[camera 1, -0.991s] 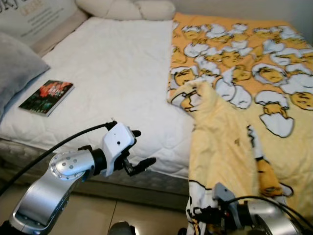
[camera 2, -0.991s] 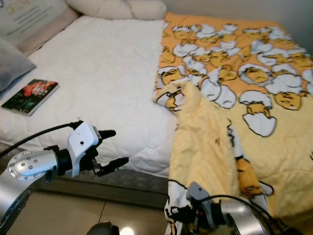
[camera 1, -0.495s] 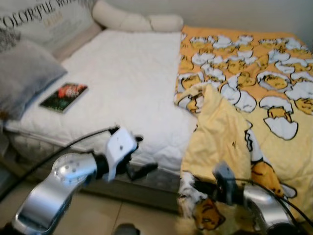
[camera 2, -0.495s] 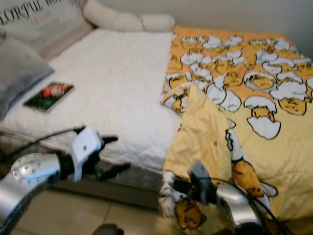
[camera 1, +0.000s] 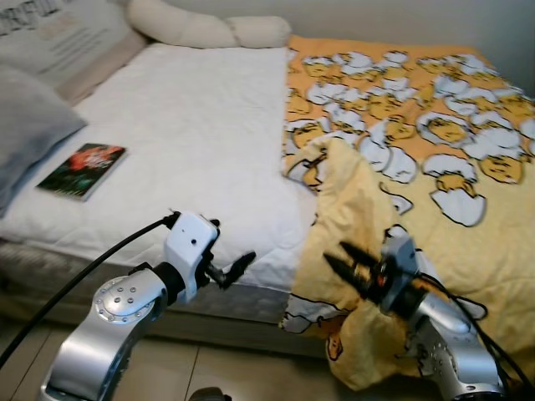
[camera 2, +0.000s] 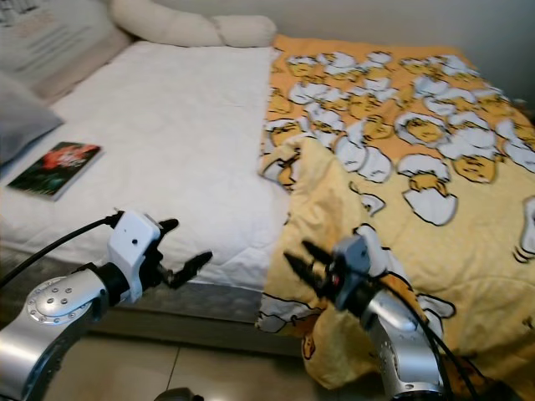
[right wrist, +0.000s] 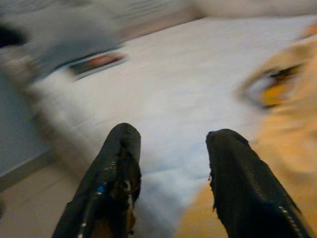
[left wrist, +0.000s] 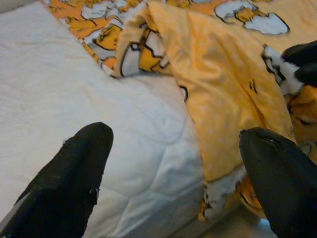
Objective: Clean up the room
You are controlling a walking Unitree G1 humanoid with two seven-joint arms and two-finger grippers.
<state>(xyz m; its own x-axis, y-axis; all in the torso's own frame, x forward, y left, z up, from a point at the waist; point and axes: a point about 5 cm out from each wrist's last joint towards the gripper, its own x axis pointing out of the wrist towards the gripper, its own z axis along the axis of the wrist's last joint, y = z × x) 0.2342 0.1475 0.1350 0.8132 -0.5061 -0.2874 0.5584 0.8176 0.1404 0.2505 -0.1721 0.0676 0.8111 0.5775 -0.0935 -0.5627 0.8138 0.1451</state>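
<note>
Right gripper (camera 1: 349,266), fingers spread and empty, hovers lower right against the yellow egg-print blanket's (camera 1: 376,217) hanging folded edge; left gripper (camera 1: 230,266), also spread, hangs farther left.

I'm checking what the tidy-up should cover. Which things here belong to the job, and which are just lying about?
Part of the job:
- yellow blanket, rumpled and hanging over the bed's edge
- book lying on the white mattress
- left gripper and right gripper, both open

Just lying about:
- grey pillow
- cream bolster
</note>
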